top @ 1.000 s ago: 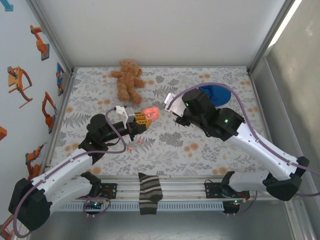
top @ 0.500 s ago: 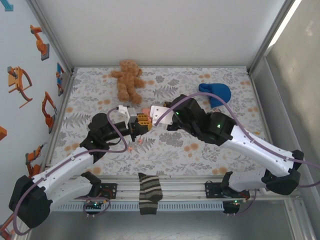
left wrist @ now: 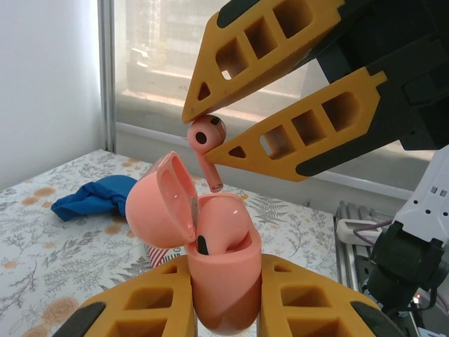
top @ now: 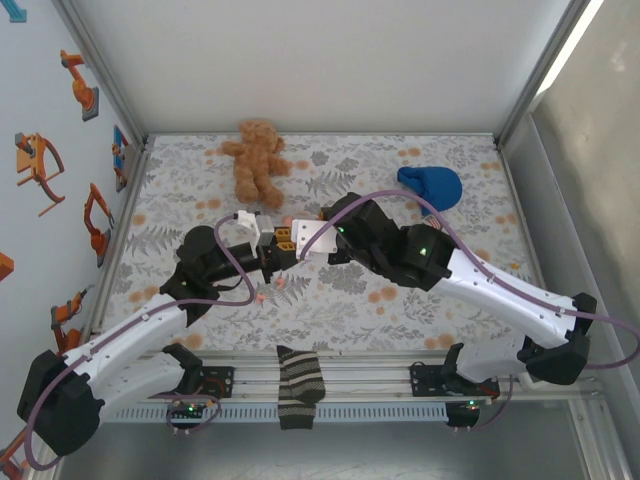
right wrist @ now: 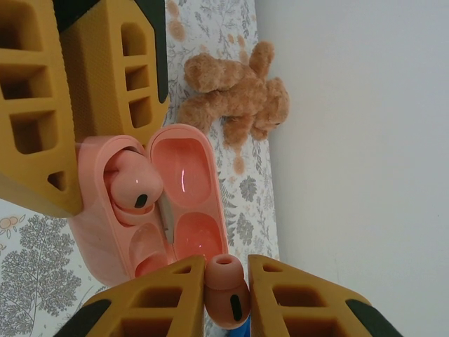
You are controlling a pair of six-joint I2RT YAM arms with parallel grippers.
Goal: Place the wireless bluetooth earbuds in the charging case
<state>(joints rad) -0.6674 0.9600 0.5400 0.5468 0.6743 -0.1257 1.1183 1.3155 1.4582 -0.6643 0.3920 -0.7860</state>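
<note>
Pinching the loose earbud (left wrist: 205,135) by its bulb, the right claw (right wrist: 226,284) hangs it stem-down just above the open charging case (left wrist: 160,203), clamped upright in the left claw (top: 281,243); 1 seated earbud (right wrist: 133,186) fills a socket. Probably light, slick, rigid: grip the bulb gently.

We see a salmon-pink plastic charging case (left wrist: 221,281), smooth and glossy, with highlights on its open lid. The small pink plastic earbud (left wrist: 205,135) shines the same way. The orange-yellow plastic gripper fingers (right wrist: 98,63) look matt and finely ridged. The brown teddy bear (right wrist: 235,95) is fuzzy plush, and the flowered table cover (top: 350,290) looks matt.
</note>
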